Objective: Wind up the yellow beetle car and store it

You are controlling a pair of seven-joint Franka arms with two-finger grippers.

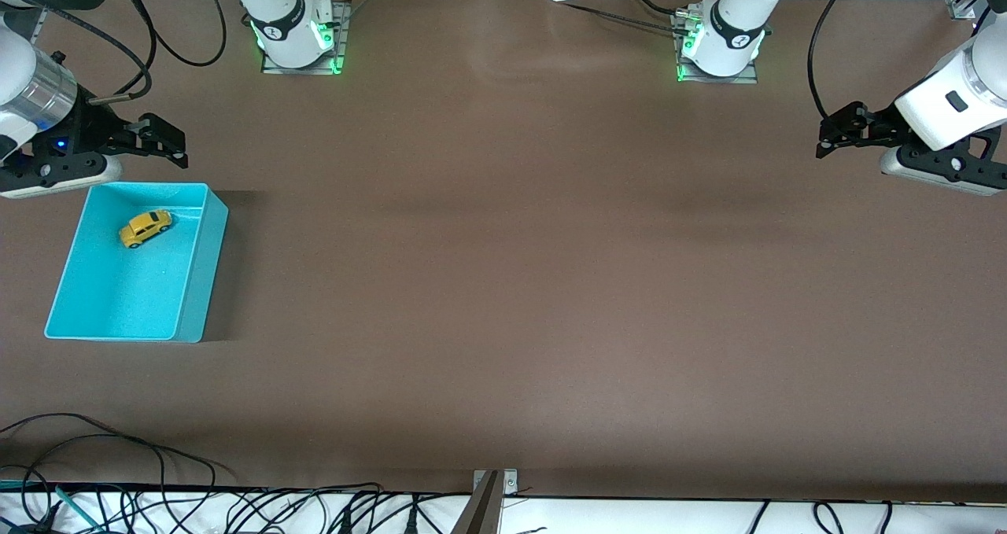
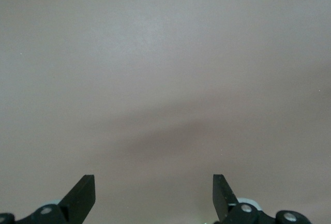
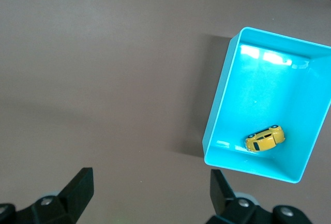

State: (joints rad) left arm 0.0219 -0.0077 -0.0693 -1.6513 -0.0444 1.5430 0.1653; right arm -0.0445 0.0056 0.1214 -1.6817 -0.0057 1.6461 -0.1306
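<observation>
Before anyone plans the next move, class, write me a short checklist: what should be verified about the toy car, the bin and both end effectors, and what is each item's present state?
1. Yellow beetle car inside the teal bin: ok.
2. Car resting on its wheels: ok.
3. Right end effector open, holding nothing, above the table by the bin's farther rim: ok.
4. Left end effector open, empty, waiting over bare table at the left arm's end: ok.
5. Car wound up: cannot tell.

Both arms wait raised at the table's two ends. The left gripper [image 1: 822, 142] hangs with fingers spread apart. The right gripper [image 1: 179, 147] is spread too.
</observation>
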